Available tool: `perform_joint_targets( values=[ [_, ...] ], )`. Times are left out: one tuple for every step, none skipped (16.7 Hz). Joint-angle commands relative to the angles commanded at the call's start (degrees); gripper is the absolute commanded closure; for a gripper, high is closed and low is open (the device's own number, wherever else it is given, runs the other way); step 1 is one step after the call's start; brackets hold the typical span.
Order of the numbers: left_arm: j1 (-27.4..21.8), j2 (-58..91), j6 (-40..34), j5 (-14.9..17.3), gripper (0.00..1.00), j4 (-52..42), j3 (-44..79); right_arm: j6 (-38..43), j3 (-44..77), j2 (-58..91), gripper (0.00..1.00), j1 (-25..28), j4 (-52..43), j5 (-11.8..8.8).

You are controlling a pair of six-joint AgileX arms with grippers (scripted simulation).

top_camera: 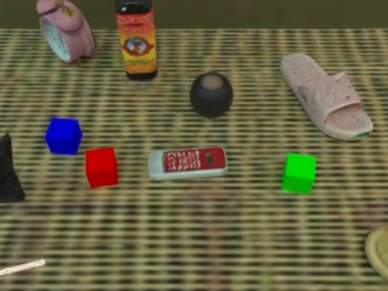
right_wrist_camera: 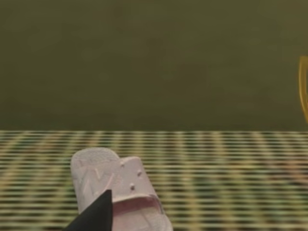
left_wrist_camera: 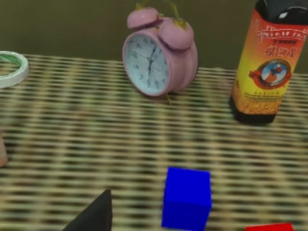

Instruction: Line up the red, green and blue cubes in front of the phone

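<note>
Silver-grey phone [top_camera: 187,163] mid-table, long axis nine-to-three o'clock, red cube [top_camera: 101,167] at its nine, blue cube [top_camera: 63,135] beyond at ten, green cube [top_camera: 299,173] at three, left gripper [top_camera: 8,173] at far left edge, jaws' state untellable.

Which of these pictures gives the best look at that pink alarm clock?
The left wrist view: the pink alarm clock stands whole there, with its dial, hands and both bells facing the camera. The top view cuts off its top at the table's far left corner. The right wrist view misses it.

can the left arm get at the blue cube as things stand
Probably yes. The left pincer sits at the table's left edge, close beside the blue cube, with bare mat between them. The red cube lies on the cube's far side.
</note>
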Motion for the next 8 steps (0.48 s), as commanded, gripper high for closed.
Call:
perform_joint_targets(
  values=[
    [-0.7,5.4,-1.1,0.0,0.0,-2.8,4.0,0.0,0.0,0.0,0.0,0.0,0.0,0.0],
    [-1.5,11.3,-2.2,-0.1,0.0,-5.7,8.2,0.0,0.0,0.0,0.0,0.0,0.0,0.0],
    [-2.3,17.5,-3.4,-0.1,0.0,-8.8,12.5,0.0,0.0,0.0,0.0,0.0,0.0,0.0],
    [-3.1,23.9,-4.6,-0.1,0.0,-11.9,16.9,0.0,0.0,0.0,0.0,0.0,0.0,0.0],
    [-4.0,30.5,-5.8,-0.1,0.0,-15.1,21.3,0.0,0.0,0.0,0.0,0.0,0.0,0.0],
    [-4.8,36.9,-7.1,-0.1,0.0,-18.4,25.7,0.0,0.0,0.0,0.0,0.0,0.0,0.0],
    [-5.7,43.3,-8.3,-0.1,0.0,-21.6,30.0,0.0,0.0,0.0,0.0,0.0,0.0,0.0],
    [-6.5,49.5,-9.5,-0.1,0.0,-24.7,34.2,0.0,0.0,0.0,0.0,0.0,0.0,0.0]
  ],
)
